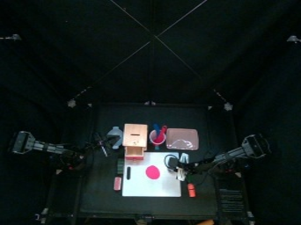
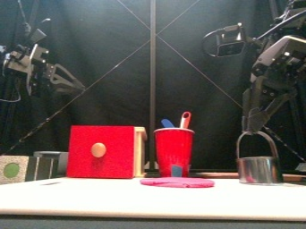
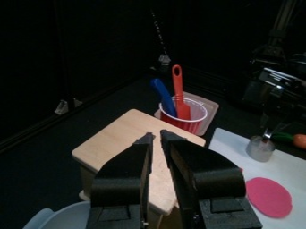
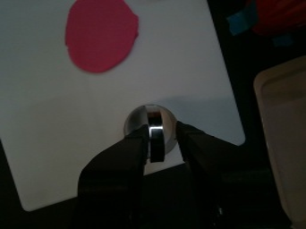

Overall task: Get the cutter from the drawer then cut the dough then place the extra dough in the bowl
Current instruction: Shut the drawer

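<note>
Just inside the right edge of the white cutting board (image 1: 133, 190), the right gripper (image 4: 153, 148) clamps the round metal cutter (image 2: 257, 170) by its wire handle, bare board separating it from the flat pink dough disc (image 1: 153, 173), while the left gripper (image 3: 162, 145), jaws together, hangs beside the pale wooden box (image 3: 114, 148).

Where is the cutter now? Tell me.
Front view: the metal cutter stands on the white board at the right, in the right end effector, right of the pink dough disc.

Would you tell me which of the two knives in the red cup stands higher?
The red knife: its handle rises well above the rim of the cup, while the blue knife beside it ends lower.
</note>
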Controlling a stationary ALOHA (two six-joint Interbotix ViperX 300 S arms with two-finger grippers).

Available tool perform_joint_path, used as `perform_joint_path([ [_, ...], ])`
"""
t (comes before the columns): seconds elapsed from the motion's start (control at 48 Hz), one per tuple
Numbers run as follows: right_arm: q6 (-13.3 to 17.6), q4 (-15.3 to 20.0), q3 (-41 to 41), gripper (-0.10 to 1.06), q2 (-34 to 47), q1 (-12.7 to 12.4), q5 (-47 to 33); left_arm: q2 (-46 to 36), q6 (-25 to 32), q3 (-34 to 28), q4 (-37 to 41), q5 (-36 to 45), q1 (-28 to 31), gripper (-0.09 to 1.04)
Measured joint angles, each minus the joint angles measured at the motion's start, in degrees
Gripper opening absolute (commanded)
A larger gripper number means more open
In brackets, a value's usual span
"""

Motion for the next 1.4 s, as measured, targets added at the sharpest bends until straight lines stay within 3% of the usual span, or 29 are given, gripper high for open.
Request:
perform_joint_path([
  [0.292, 0.0, 0.2, -2.0, 0.71, -0.1, 0.4, 0.0, 0.0, 0.1, -0.2, -0.1, 0.1, 0.5, 0.59],
  [0.521, -0.6, -5.4, -4.5, 0.68, 0.6, -1.1, -3.0, 0.3, 0.2, -3.7, -0.2, 3.0, 6.5, 0.59],
  [0.667, -0.4, -9.9, -5.7, 0.59, 3.2, -3.3, -9.3, 1.8, 0.9, -9.0, 0.4, 15.6, 14.5, 0.58],
  [0.896, -0.8, -11.9, -8.7, 0.39, 8.3, -7.2, -18.8, 8.3, 1.1, -20.5, 10.0, 40.6, 28.4, 0.57],
  [1.167, -0.8, -16.5, -14.4, 0.30, 16.5, -8.7, -23.8, 18.2, 1.2, -31.0, 24.0, 51.3, 34.0, 0.50],
  [1.396, -0.8, -17.4, -21.5, 0.30, 24.6, -9.4, -24.3, 28.8, 1.5, -39.7, 30.7, 57.7, 35.1, 0.44],
])
